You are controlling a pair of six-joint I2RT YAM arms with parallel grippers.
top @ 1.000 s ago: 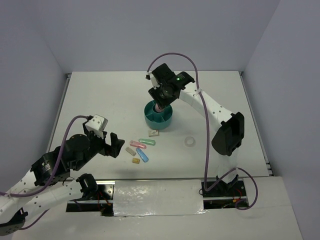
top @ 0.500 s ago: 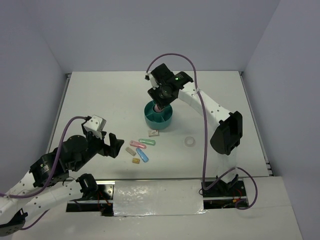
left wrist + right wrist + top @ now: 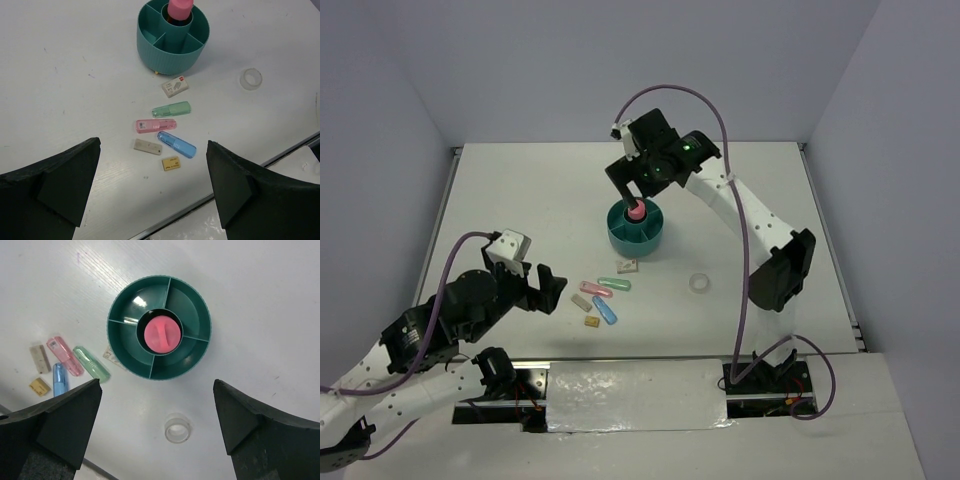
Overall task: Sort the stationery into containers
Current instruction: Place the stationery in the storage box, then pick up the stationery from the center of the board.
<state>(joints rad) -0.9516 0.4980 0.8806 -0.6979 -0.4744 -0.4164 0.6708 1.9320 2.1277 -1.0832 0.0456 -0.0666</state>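
Two ways we could slip from here

Our right claw [image 3: 157, 390] hangs open and empty just above the pink tube [image 3: 161, 337], which stands upright in the central cup of the teal organiser [image 3: 187, 305] at the middle of the desk [image 3: 520, 200]. A low sideways exit could clip the tube. Our left claw [image 3: 153, 145], also open, faces the capsules [image 3: 155, 125] crowded toward the near edge, where a grab may shove neighbours.

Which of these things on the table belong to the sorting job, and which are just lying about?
Job: teal organiser, pink tube, green capsule, pink capsule, blue capsule, white eraser, grey eraser, yellow eraser, tape ring.
Lying about: none seen; only the table itself.
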